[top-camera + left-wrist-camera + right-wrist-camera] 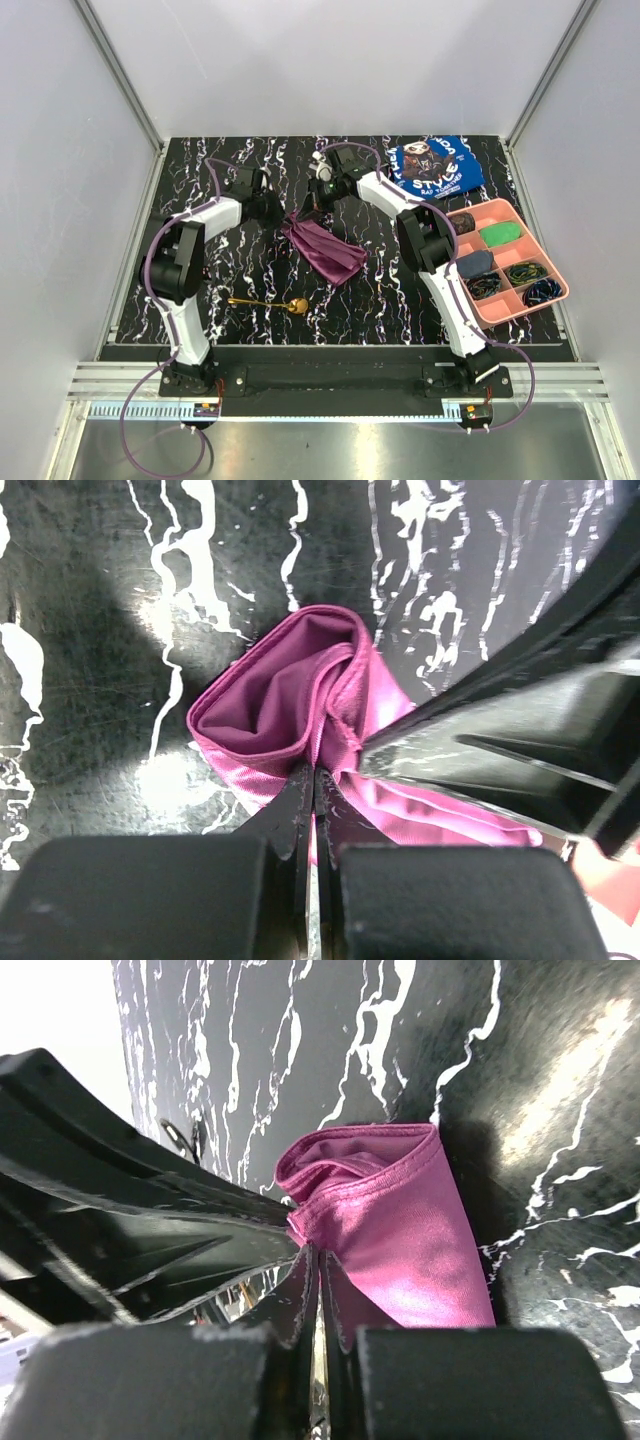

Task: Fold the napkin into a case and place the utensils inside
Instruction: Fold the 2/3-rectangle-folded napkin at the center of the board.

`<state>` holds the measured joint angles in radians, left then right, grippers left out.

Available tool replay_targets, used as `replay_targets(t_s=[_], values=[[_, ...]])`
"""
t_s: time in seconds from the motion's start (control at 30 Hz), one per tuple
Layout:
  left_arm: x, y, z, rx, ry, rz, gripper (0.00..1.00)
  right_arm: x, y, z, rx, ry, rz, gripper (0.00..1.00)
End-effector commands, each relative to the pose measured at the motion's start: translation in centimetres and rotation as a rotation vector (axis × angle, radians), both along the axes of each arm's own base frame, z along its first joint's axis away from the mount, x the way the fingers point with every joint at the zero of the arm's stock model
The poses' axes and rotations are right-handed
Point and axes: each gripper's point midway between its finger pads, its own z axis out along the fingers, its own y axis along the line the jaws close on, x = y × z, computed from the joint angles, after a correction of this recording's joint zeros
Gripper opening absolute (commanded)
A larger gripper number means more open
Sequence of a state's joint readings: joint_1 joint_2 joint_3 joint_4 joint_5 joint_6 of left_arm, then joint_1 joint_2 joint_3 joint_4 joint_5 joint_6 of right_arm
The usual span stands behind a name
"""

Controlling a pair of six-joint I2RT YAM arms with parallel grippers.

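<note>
The plum-purple napkin (323, 250) lies folded into a narrow layered shape in the middle of the table. Its far end is bunched and lifted. My left gripper (284, 213) and right gripper (311, 205) meet at that far end, close together. In the left wrist view the left gripper (315, 778) is shut on a fold of the napkin (270, 695), with the right gripper's black body on the right. In the right wrist view the right gripper (320, 1257) is shut on the napkin's (400, 1230) hemmed edge. The gold spoon (268, 303) lies on the table nearer the arms, apart from the cloth.
A blue cloth with white lettering (435, 165) lies at the back right. A pink tray with compartments (520, 311) holding small items stands at the right edge. White frame walls surround the black marbled table (380, 300).
</note>
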<state>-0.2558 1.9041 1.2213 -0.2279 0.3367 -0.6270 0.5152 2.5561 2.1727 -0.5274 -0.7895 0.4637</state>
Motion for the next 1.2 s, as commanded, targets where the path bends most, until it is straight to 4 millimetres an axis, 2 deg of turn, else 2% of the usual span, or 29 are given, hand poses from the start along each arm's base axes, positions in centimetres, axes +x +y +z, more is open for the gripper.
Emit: replay_targets(t_s=[0.0, 0.13, 0.2, 0.23, 0.27, 0.3, 0.43, 0.53, 0.63, 0.7, 0.87, 0.9, 0.97, 1.0, 1.07, 1.17], values=[[1.2, -0.6, 4.5, -0.078, -0.120, 0.018, 0.00, -1.6, 1.2, 0.5, 0.040, 0.009, 0.057, 0.01], [1.3, -1.1, 4.5, -0.132, -0.145, 0.039, 0.00, -2.8, 2.2, 0.4, 0.087, 0.041, 0.091, 0.00], [1.2, -1.2, 3.8, -0.140, -0.131, 0.047, 0.00, -3.3, 2.6, -0.6, 0.081, 0.059, 0.101, 0.00], [1.0, -1.2, 3.3, -0.139, -0.119, 0.049, 0.00, -3.3, 3.1, -0.3, 0.093, 0.058, 0.111, 0.00], [0.8, -1.2, 2.9, -0.139, -0.109, 0.054, 0.00, -3.3, 3.3, -0.4, 0.098, 0.063, 0.112, 0.00], [0.5, -1.4, 2.7, -0.153, -0.098, 0.057, 0.00, -3.2, 3.4, -1.7, 0.091, 0.085, 0.108, 0.00], [-0.7, -1.5, 1.0, -0.157, -0.052, 0.071, 0.00, -2.2, 4.0, -1.5, 0.105, 0.075, 0.099, 0.00], [-0.4, -0.9, 1.9, -0.140, -0.090, 0.099, 0.00, -2.5, 4.3, -0.4, 0.153, 0.093, 0.108, 0.02], [0.6, -0.7, 2.7, -0.119, -0.098, 0.095, 0.00, -2.7, 3.9, -0.7, 0.145, 0.107, 0.105, 0.04], [0.8, -0.8, 2.5, -0.124, -0.083, 0.096, 0.00, -2.9, 3.9, -0.5, 0.151, 0.120, 0.110, 0.04], [1.9, -0.9, 3.3, -0.144, -0.097, 0.076, 0.00, -5.7, 3.4, -1.0, 0.137, 0.138, 0.169, 0.04], [1.8, -1.0, 2.2, -0.128, -0.059, 0.065, 0.00, -5.7, 3.2, -1.0, 0.132, 0.125, 0.168, 0.05], [1.8, -1.1, 1.5, -0.120, -0.007, 0.053, 0.00, -5.2, 2.8, -1.6, 0.118, 0.123, 0.148, 0.06], [1.4, -1.2, 0.2, -0.114, 0.024, 0.054, 0.00, -5.1, 2.6, -2.2, 0.106, 0.137, 0.137, 0.06], [1.1, -0.9, -0.8, -0.101, 0.043, 0.060, 0.00, -4.6, 2.3, -2.4, 0.097, 0.131, 0.121, 0.07], [0.3, -0.6, -2.0, -0.086, 0.059, 0.061, 0.00, -3.9, 2.0, -1.5, 0.091, 0.111, 0.096, 0.09]])
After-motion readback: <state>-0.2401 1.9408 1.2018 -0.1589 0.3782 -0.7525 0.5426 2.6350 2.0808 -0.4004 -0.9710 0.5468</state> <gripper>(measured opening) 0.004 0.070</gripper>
